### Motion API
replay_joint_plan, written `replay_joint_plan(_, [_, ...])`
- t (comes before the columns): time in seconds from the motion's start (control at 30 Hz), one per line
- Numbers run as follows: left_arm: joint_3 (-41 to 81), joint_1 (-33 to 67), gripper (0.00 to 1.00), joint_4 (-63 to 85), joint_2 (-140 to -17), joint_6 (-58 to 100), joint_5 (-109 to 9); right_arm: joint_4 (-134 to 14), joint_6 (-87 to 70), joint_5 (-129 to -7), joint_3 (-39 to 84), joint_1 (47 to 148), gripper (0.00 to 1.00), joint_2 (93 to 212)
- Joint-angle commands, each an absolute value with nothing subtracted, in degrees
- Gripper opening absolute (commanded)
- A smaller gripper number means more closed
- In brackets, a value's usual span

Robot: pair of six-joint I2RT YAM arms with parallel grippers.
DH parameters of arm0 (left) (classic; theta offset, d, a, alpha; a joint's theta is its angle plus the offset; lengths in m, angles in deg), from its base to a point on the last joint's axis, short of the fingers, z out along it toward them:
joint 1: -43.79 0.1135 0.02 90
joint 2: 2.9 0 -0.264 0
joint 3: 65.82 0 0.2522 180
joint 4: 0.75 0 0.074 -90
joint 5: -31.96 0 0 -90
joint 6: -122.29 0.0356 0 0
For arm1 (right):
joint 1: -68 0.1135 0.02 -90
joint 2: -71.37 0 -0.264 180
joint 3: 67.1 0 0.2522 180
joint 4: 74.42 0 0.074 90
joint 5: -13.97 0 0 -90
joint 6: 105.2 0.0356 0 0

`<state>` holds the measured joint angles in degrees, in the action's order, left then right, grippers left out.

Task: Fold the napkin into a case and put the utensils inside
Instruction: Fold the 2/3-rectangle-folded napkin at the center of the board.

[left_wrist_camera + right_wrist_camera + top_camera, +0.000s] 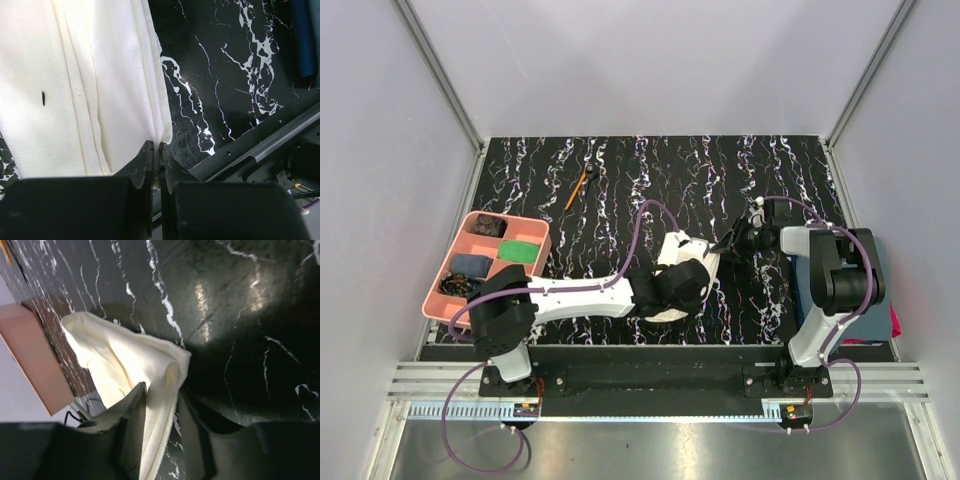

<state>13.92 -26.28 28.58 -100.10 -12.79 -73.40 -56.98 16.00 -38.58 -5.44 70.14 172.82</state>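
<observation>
Napkin mostly hidden under L arm in top view; tray contents too small to ID.

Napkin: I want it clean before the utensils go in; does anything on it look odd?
A small dark fleck sits on the napkin in the left wrist view, odd against plain cream cloth. Stain or thread, I cannot tell.
</observation>
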Motion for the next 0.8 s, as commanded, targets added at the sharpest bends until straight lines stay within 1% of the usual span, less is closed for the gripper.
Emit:
replay_joint_plan(0.0, [13.2,-26.4,0.00,23.6,-97.6,-12.6,-71.6,-59.1,14.7,-40.8,-2.4,70.4,0.32,174.6])
replay_joint_plan(0.03, [12.5,-26.3,0.00,23.0,-97.7,-12.6,-71.2,-58.7,14.3,-41.0,-1.9,70.4,0.28,174.8])
replay_joint_plan(0.07, [12.1,-26.2,0.00,21.6,-97.9,-12.5,-70.8,-58.2,14.1,-41.3,-1.4,70.4,0.21,174.6])
replay_joint_plan(0.13, [11.8,-26.0,0.00,20.7,-98.5,-12.4,-69.6,-56.5,13.2,-42.5,-0.3,70.4,0.17,173.8])
replay_joint_plan(0.3, [10.3,-25.6,0.00,15.2,-99.0,-12.4,-67.2,-48.4,8.1,-47.7,3.6,70.4,0.17,172.7])
replay_joint_plan(0.37, [9.3,-25.3,0.00,13.2,-99.3,-13.0,-65.5,-46.1,7.2,-49.1,4.4,70.4,0.14,172.4])
replay_joint_plan(0.4, [8.3,-25.1,0.00,11.6,-99.3,-13.3,-65.1,-44.2,6.9,-49.6,5.4,70.4,0.11,172.3])
replay_joint_plan(0.47, [6.6,-24.9,0.00,8.1,-98.8,-14.3,-63.8,-42.6,6.7,-50.4,5.9,71.0,0.09,171.3])
replay_joint_plan(0.6, [-0.6,-23.3,0.00,2.2,-95.8,-16.0,-63.1,-38.7,7.4,-52.2,8.4,72.6,0.07,169.7])
replay_joint_plan(0.77, [-7.9,-20.8,0.00,-3.7,-92.5,-17.7,-62.4,-38.5,10.9,-51.5,10.1,76.3,0.04,170.4])
